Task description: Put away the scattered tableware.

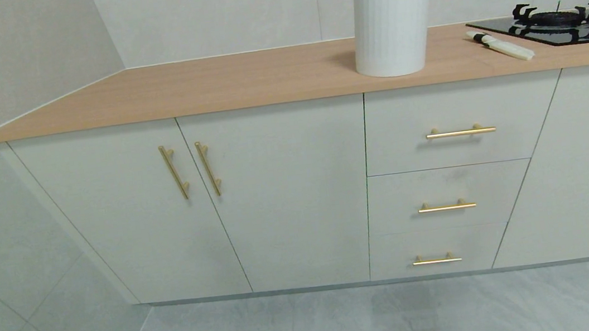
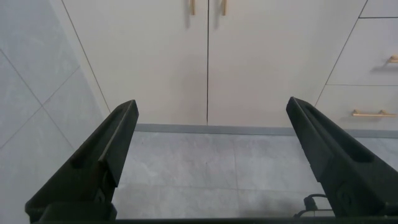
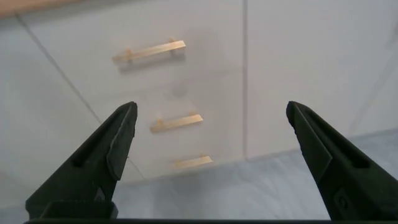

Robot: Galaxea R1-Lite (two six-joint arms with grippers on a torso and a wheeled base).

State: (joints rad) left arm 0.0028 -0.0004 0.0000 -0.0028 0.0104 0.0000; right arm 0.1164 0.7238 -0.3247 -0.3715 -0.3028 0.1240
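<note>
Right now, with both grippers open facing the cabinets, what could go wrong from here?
1. The white utensil lies flat on the countertop right beside the hob; a pinch could slip and push it onto the glass.
2. The tall ribbed container stands near the countertop's front edge, close to that utensil; a reaching arm might knock it.
3. The drawer handles are slim bars; the open right gripper could slide off one when pulling.
</note>
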